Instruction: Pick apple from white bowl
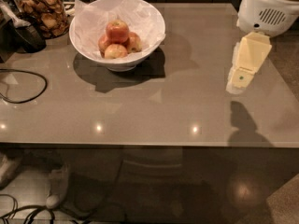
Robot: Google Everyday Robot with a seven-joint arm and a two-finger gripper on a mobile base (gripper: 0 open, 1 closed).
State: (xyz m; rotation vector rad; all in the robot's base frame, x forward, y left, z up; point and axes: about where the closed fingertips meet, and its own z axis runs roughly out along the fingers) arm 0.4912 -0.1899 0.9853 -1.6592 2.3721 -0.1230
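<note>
The white bowl (pixel 122 62), lined with crumpled white paper, stands at the back left of the grey table. It holds several apples. The reddest apple (pixel 117 31) sits on top of the pile, with paler yellow-pink apples (pixel 115 51) below and beside it. My gripper (pixel 239 82), cream-coloured on a white arm (pixel 267 7), hangs over the right side of the table. It is far to the right of the bowl and holds nothing that I can see.
A glass jar of brown snacks (pixel 43 12) stands at the back left beside the bowl, with a black object (pixel 29 37) in front of it. A black cable (pixel 28 88) loops over the table's left side. The table's front edge (pixel 149 144) runs across the middle.
</note>
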